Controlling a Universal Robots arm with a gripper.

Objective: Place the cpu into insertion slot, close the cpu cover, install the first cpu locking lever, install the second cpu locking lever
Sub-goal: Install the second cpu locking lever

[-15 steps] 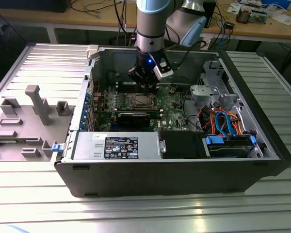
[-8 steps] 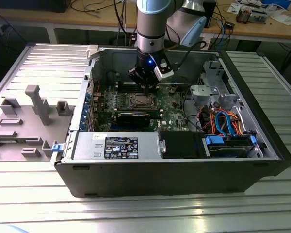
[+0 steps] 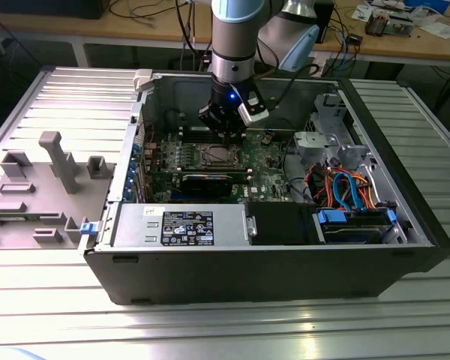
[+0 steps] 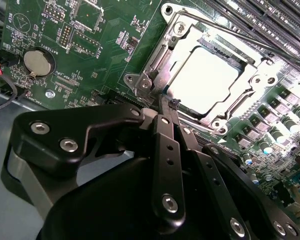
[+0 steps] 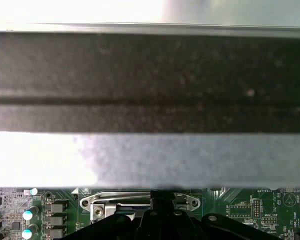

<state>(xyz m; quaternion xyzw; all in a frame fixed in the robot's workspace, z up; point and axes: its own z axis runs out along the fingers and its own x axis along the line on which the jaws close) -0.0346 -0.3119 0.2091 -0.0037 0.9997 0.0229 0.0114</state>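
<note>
The cpu, silver-topped, lies seated in the insertion slot of the green motherboard. The cpu cover is down flat around it, the chip showing through its window. One thin locking lever runs along the far side of the socket. My gripper is shut, its narrow tips touching down at the socket's near corner beside a small hooked lever end. In the exterior view the gripper hangs straight down just above the socket inside the open case. In the first wrist view the gripper sits against the socket frame.
A coin battery and small chips lie beside the socket, memory slots and capacitors on its other sides. A long black card, power supply and cabled drive cage crowd the case. A grey fixture stands outside.
</note>
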